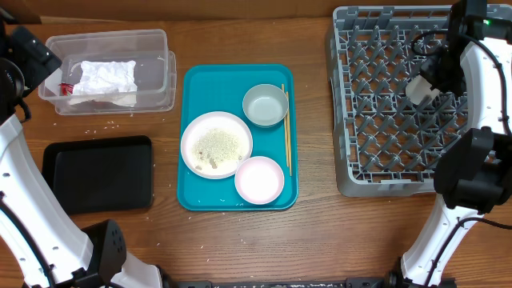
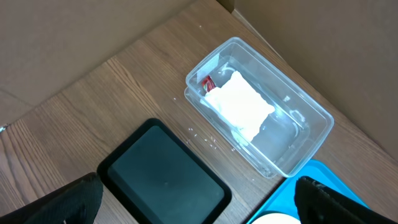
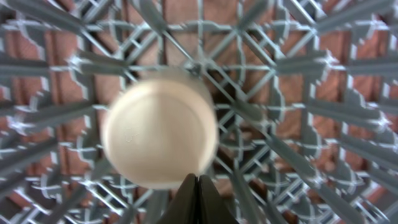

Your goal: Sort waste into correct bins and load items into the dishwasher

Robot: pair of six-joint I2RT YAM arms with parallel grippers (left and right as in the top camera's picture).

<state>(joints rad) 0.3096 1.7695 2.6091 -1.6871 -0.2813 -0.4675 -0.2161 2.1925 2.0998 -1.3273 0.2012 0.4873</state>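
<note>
The dishwasher rack (image 1: 376, 172) stands at the right. Over its back right part my right gripper (image 3: 197, 178) is shut, fingertips pressed together with the small white cup's rim between them. The small white cup (image 3: 160, 134) is held at the rack (image 3: 323, 93) by their tips; it also shows as the cup (image 1: 422, 88) from above. My left gripper (image 2: 205, 211) hangs open, high up at the far left. The clear tub bin (image 1: 156, 48) holds the napkin (image 1: 102, 78) and the red wrapper (image 2: 208, 81). Plate (image 1: 216, 144) with rice, grey bowl (image 1: 265, 105), pink bowl (image 1: 259, 179) and chopsticks (image 1: 286, 128) lie on the teal tray (image 1: 200, 200).
Loose rice grains (image 1: 100, 126) are scattered on the wood between the tub and the black tray (image 1: 100, 172). A brown cardboard wall (image 2: 93, 31) runs along the back of the table. Both arms' white links rise along the left and right edges.
</note>
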